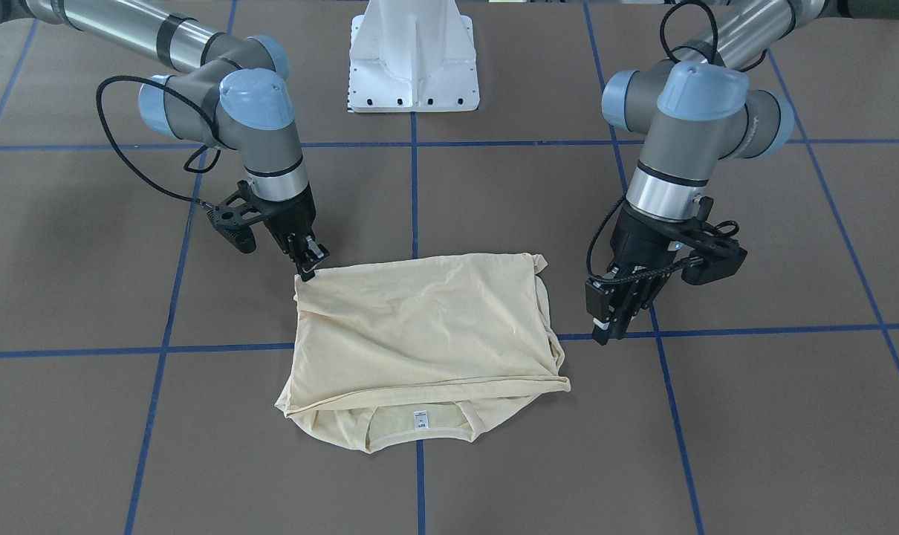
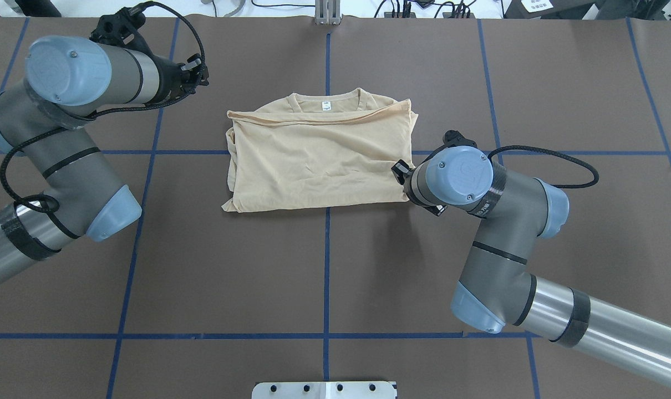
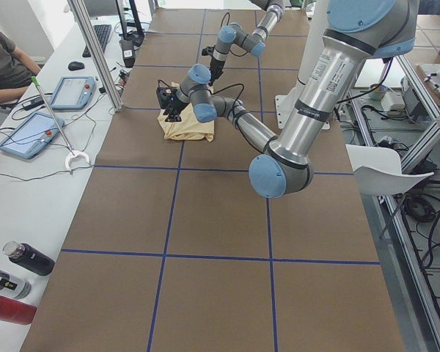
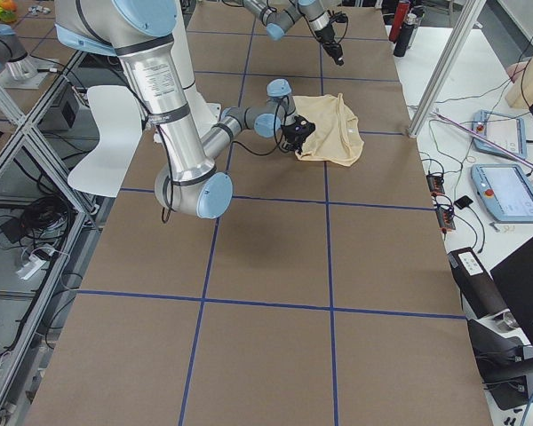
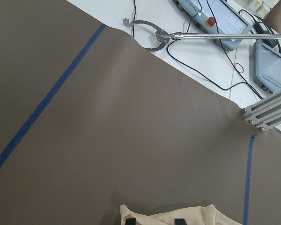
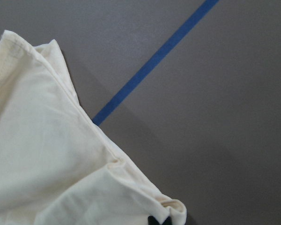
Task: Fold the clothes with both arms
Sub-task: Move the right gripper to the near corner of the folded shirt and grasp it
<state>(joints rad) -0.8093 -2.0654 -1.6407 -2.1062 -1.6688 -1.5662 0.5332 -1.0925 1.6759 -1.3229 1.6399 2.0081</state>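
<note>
One corner is gripped: the right claw (image 1: 308,264) looks closed on the T-shirt (image 1: 420,319), at the corner nearest the robot's edge of the table (image 1: 754,446). The shirt lies folded mid-table, with its neckline (image 1: 420,440) toward the operators' edge. The left claw (image 1: 609,331) hangs just beside the shirt's other side, fingers narrowly parted and holding nothing. To fold well, I judge the left claw should pinch the matching robot-side corner through all layers. Both claws should then lift level, keep that edge taut, carry it evenly toward the neckline and release together, so the crease does not skew.
</note>
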